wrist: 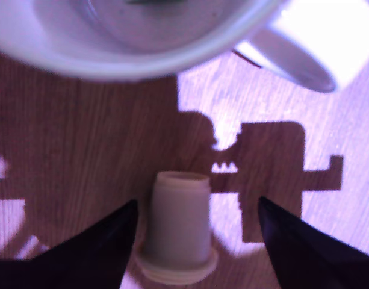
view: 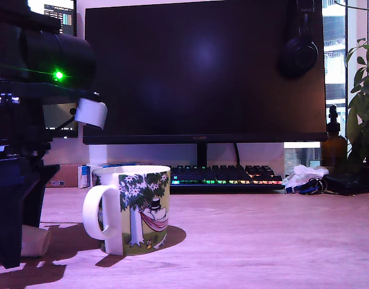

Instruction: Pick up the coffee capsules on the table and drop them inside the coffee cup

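Note:
One pale coffee capsule [wrist: 178, 232] lies on its side on the wooden table, flanged rim toward the camera in the wrist view. My gripper [wrist: 197, 203] is open, its two black fingers [wrist: 97, 253] standing on either side of the capsule without touching it. In the exterior view the capsule [view: 35, 241] rests at the foot of the black gripper [view: 15, 241], at the far left. The coffee cup [view: 133, 208], a white mug with a tree print and big handle, stands upright just to the capsule's right. Its rim [wrist: 112, 57] and handle [wrist: 292, 57] lie just beyond the capsule.
Behind the mug stand a dark monitor [view: 202, 72], a lit keyboard [view: 223, 176] and a small blue-and-white box [view: 86, 176]. At the exterior view's right are crumpled tissue [view: 301, 176], a brown bottle [view: 333, 147], a plant [view: 363, 102] and hanging headphones [view: 298, 51].

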Available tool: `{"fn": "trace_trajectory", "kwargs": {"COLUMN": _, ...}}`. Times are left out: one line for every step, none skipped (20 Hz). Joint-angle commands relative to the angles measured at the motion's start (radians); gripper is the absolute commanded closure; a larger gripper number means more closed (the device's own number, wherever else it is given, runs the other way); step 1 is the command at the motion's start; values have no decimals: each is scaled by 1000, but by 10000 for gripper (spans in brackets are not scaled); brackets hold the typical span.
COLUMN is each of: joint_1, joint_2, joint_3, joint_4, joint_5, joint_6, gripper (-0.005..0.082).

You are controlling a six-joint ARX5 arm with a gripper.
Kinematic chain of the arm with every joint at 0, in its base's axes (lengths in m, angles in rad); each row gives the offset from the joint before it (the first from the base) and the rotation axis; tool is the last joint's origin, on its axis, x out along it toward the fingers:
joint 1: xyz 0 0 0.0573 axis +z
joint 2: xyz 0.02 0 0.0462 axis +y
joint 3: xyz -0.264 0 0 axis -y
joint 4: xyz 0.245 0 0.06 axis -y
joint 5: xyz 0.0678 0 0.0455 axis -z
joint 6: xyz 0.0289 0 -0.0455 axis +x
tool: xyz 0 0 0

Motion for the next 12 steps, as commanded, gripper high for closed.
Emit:
{"fn": "trace_trajectory", "kwargs": {"joint_1": 10, "joint_2": 11, "joint_3": -10, "joint_4": -2, "joint_5": 1, "joint_6": 5, "gripper": 189}}
{"fn": "trace_trajectory", "kwargs": {"joint_1": 11, "joint_2": 11, "joint_3": -10, "joint_4": -6, "joint_5": 1, "joint_6": 4, "gripper": 189}}
{"fn": "trace_trajectory", "kwargs": {"joint_1": 12, "joint_2": 11, "joint_3": -10, "joint_4": -11, "joint_5": 2, "joint_6": 4, "gripper": 189}}
{"fn": "trace_trajectory", "kwargs": {"joint_1": 14, "joint_2": 11, "joint_3": -10, "joint_4": -17, "joint_5": 1, "joint_6": 2, "gripper": 194}}
{"fn": "trace_trajectory", "kwargs": {"joint_1": 14, "joint_2": 11, "joint_3": -10, "joint_4": -24, "joint_5": 2, "joint_6": 1, "gripper": 202}}
{"fn": "trace_trajectory", "kwargs": {"joint_1": 14, "joint_2": 11, "joint_3": -10, "joint_4": -29, "joint_5": 2, "joint_6": -1, "gripper": 202}}
{"fn": "trace_trajectory", "kwargs": {"joint_1": 14, "joint_2": 11, "joint_3": -10, "joint_4": -31, "joint_5": 2, "joint_6": -2, "gripper": 202}}
{"fn": "trace_trajectory", "kwargs": {"joint_1": 14, "joint_2": 11, "joint_3": -10, "joint_4": -33, "joint_5": 2, "joint_6": -2, "gripper": 204}}
{"fn": "trace_trajectory", "kwargs": {"joint_1": 14, "joint_2": 11, "joint_3": -10, "joint_4": -34, "joint_5": 1, "joint_6": -2, "gripper": 214}}
{"fn": "trace_trajectory", "kwargs": {"joint_1": 14, "joint_2": 11, "joint_3": -10, "joint_4": -31, "joint_5": 2, "joint_6": -2, "gripper": 251}}
{"fn": "trace_trajectory", "kwargs": {"joint_1": 14, "joint_2": 11, "joint_3": -10, "joint_4": -28, "joint_5": 2, "joint_6": -3, "gripper": 288}}
{"fn": "trace_trajectory", "kwargs": {"joint_1": 14, "joint_2": 11, "joint_3": -10, "joint_4": -25, "joint_5": 1, "joint_6": -3, "gripper": 330}}
